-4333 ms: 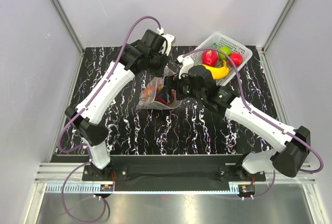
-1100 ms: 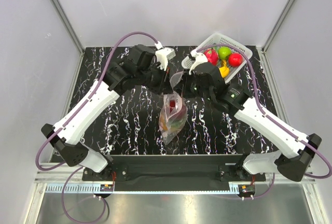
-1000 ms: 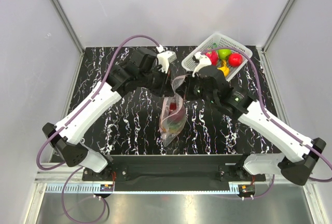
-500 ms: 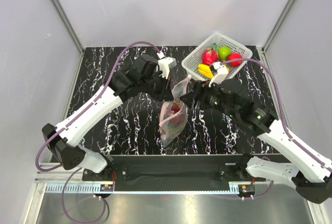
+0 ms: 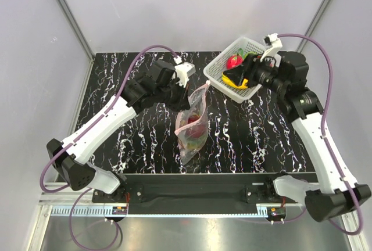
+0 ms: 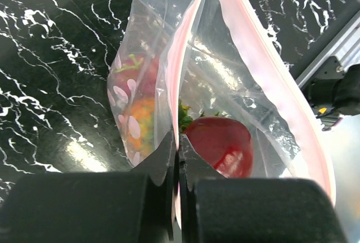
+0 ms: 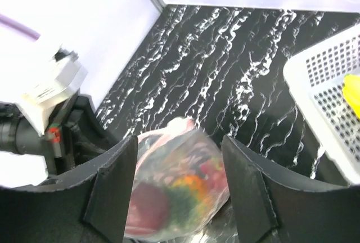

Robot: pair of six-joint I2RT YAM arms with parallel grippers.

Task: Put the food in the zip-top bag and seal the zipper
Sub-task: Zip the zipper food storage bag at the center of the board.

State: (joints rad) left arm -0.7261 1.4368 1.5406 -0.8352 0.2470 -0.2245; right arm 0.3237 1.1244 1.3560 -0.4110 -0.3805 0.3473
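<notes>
Left gripper (image 6: 176,142) pinches pink zipper strip (image 6: 185,46) of clear crinkly plastic bag (image 6: 225,80); my right gripper (image 7: 180,181) gapes empty. Toy fruit (image 6: 219,144) inside; sealing not yet done.

Fingers (image 6: 160,161) pinch the zipper (image 6: 181,68) of the zip-top bag (image 6: 242,85) holding the food (image 6: 219,144).

The table (image 5: 133,135) has a black, marble-like top with white veins. A white lattice basket (image 5: 216,78) sits on it at the far right corner. Near the middle the clear zip-top bag (image 5: 195,126) stands raised, its lower end apparently resting on the surface.
</notes>
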